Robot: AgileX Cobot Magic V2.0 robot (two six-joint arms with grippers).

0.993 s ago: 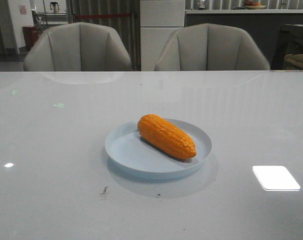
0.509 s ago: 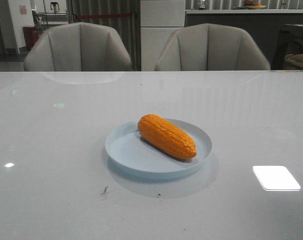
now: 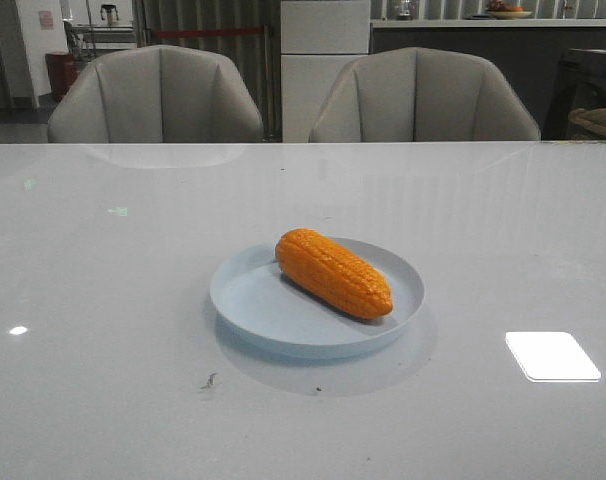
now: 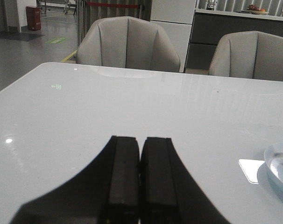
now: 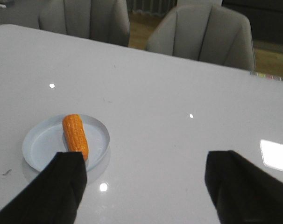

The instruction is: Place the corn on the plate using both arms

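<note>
On the glossy white tabletop point(image 3: 103, 300), nearest our front camera, we see a small dark speck point(image 3: 208, 381) and a bright rectangular reflection of light point(image 3: 551, 356), with neither arm in that view. Just beyond them sits the pale blue plate point(image 3: 245, 295), and the orange corn point(image 3: 333, 272) lies inside it on its side, running diagonally, its broad end toward the far left of the plate and its tapered end toward the near right rim. Nothing touches the cob.

From our left wrist camera, the left end effector point(image 4: 140, 179) is held well above bare tabletop with its two black fingers point(image 4: 123, 177) pressed together and nothing between them; the plate's edge point(image 4: 274, 165) shows well off to one side, apart from it. From our right wrist camera, the right end effector point(image 5: 146, 186) is held above the tabletop with its fingers point(image 5: 67, 184) spread wide and empty. One finger's tip overlaps the plate point(image 5: 41, 147) and the end of the corn point(image 5: 75, 135) in that view, though we cannot tell how high above them it sits.

Behind the tabletop stand two grey chairs point(image 3: 155, 95), and a dark counter point(image 3: 463, 40) closes the background.
</note>
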